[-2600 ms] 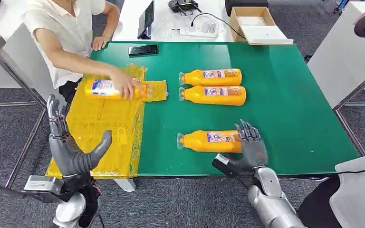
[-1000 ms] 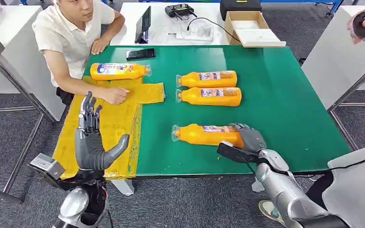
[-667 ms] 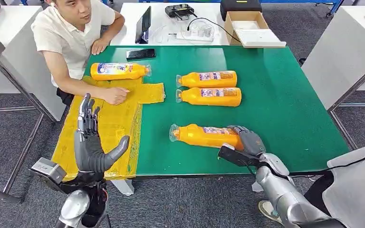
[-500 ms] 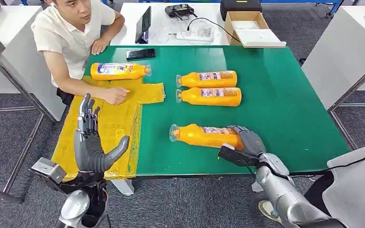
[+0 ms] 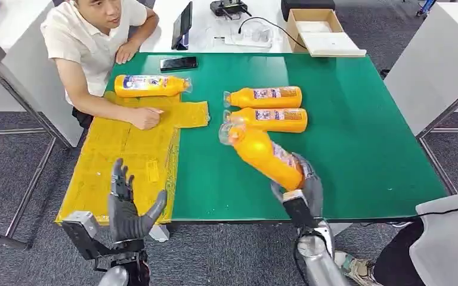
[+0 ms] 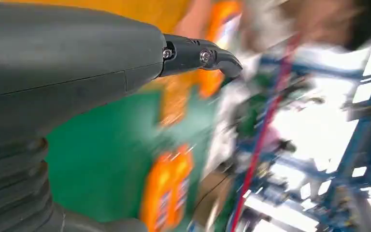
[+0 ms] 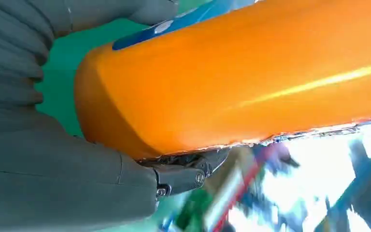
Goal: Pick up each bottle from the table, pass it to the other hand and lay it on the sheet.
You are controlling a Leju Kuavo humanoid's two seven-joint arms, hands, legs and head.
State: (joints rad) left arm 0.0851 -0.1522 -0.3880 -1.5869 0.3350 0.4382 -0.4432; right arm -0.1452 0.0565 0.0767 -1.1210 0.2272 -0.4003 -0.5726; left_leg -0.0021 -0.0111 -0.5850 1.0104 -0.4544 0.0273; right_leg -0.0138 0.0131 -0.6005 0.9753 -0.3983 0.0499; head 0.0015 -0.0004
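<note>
My right hand (image 5: 303, 189) grips the base of an orange bottle (image 5: 262, 154) and holds it tilted above the green table (image 5: 358, 137), its clear cap pointing up and to the left. Close up, the same bottle (image 7: 241, 72) lies across my right hand (image 7: 53, 159). My left hand (image 5: 128, 205) is open above the near edge of the yellow sheet (image 5: 125, 155), holding nothing. Two more orange bottles (image 5: 265, 96) (image 5: 268, 118) lie side by side on the table. Another bottle (image 5: 149, 85) lies at the sheet's far end.
A person sits at the table's far left corner, one hand (image 5: 145, 117) resting on the sheet. A black phone (image 5: 178, 63) lies at the far table edge. Behind it a white desk carries a cardboard box (image 5: 319, 30) and cables. Another person's clothing (image 5: 447, 238) is at the lower right.
My right hand has lifted the near bottle off the table and tipped it upward. My left hand has dropped lower, towards the sheet's near edge. The camera has shifted slightly.
</note>
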